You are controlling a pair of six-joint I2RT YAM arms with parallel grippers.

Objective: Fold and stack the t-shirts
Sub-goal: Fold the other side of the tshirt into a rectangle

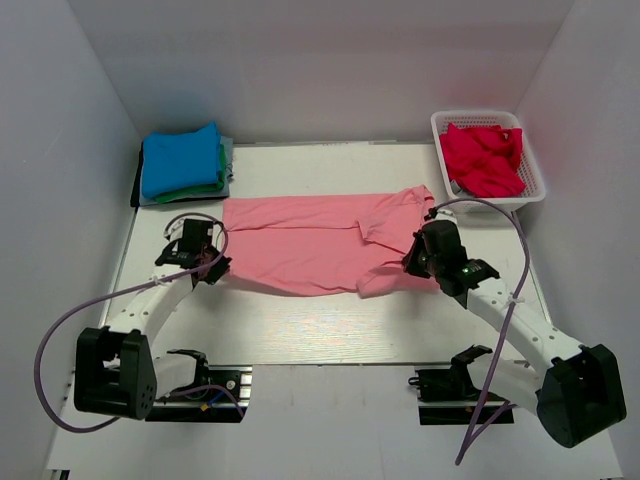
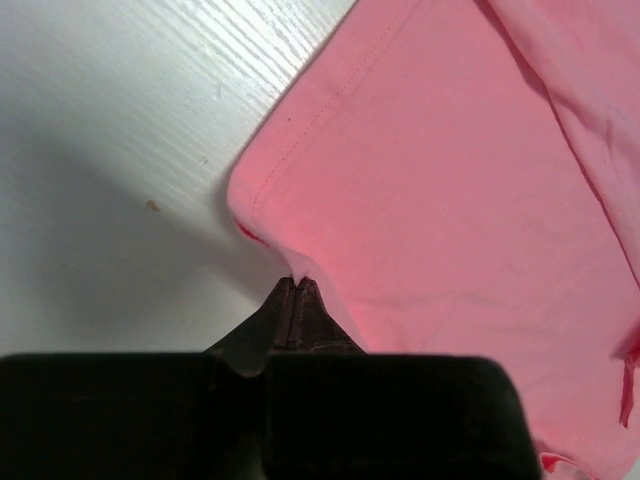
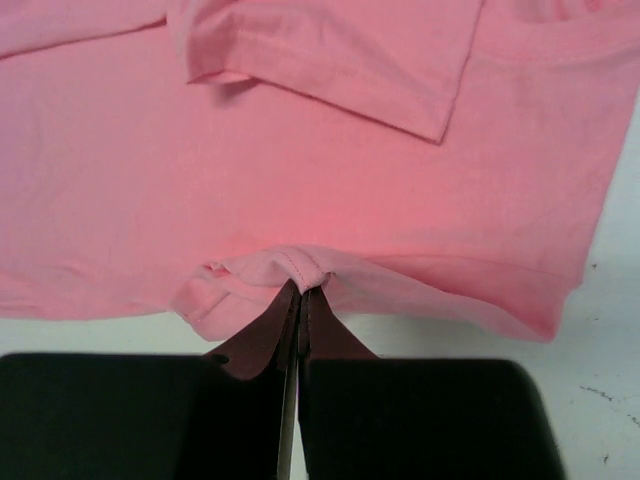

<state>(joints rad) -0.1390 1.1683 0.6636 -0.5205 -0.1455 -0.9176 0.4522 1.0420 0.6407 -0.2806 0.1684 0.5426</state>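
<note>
On the white table (image 1: 330,335), the salmon pink t-shirt (image 1: 300,245) lies partly folded; the left gripper (image 2: 296,284) clamps its near-left hem corner, and the right gripper (image 3: 300,290) clamps its near-right edge.

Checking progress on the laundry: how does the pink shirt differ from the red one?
The pink shirt lies partly folded on the table; the red shirt sits crumpled in the basket. Both arms' jaws pinch the pink shirt's near edge; no arm touches the red shirt. Both are plain.
</note>
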